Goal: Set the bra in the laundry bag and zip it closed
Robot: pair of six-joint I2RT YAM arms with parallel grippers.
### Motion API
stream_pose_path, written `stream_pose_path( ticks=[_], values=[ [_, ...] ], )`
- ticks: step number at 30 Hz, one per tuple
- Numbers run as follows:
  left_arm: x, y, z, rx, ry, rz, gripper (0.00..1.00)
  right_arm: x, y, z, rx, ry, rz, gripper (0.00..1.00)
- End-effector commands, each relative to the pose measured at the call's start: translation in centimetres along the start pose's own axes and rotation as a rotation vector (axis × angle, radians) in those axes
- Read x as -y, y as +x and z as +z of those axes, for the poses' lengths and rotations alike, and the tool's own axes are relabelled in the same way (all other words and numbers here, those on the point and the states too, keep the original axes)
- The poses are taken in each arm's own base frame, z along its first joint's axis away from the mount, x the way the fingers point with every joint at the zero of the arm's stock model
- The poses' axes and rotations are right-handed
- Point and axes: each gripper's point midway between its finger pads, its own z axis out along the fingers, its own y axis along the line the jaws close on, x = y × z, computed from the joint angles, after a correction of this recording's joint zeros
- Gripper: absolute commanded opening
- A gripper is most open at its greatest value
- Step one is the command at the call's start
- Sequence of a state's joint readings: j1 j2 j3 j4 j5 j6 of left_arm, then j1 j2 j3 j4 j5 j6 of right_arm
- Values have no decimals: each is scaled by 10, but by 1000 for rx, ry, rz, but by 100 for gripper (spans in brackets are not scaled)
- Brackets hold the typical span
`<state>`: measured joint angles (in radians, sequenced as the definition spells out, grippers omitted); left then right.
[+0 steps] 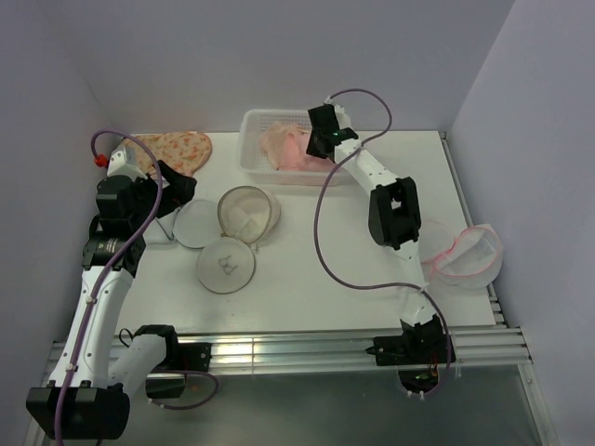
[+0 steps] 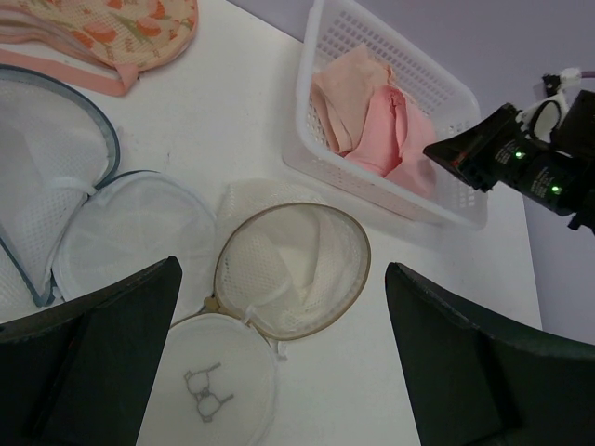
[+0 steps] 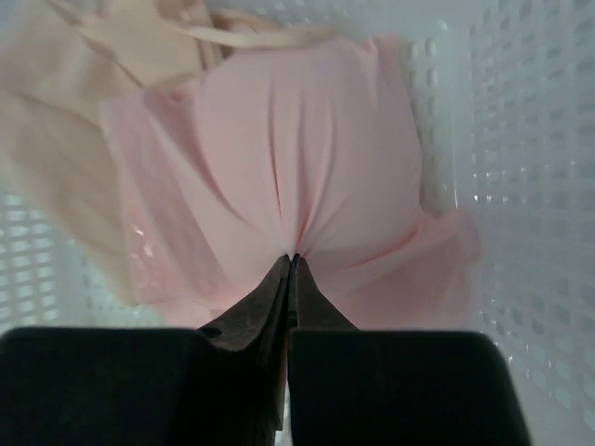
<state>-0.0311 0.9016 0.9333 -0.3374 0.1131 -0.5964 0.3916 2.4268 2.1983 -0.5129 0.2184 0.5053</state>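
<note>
Right pincer [image 3: 291, 261] pinching pink bra [image 3: 307, 158] in basket [image 3: 525, 139], left pincer [image 2: 284, 269] spread wide

Bra [image 3: 297, 158]: smooth pink cloth, soft sheen, creased. Basket [image 3: 530, 139]: white perforated plastic, slightly glossy. Laundry bag [image 2: 297, 265]: translucent white mesh, fine-textured, tan fabric rim. Flowered pouch [image 2: 112, 28]: printed cloth, matt. Table [image 2: 232, 121]: white, smooth, matt. Jaws: black, matt, plastic-looking.
</note>
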Motion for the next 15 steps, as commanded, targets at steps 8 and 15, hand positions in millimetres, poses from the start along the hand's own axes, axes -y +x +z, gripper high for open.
stream_pose_path(
  ticks=[8,15],
  values=[
    [7,-9,1,29,32,-3,99,-50,-127,-142,331,-179,56,0],
    [8,-10,-1,34,35,0,99,-58,-148,-213,438,-221,43,0]
  ],
)
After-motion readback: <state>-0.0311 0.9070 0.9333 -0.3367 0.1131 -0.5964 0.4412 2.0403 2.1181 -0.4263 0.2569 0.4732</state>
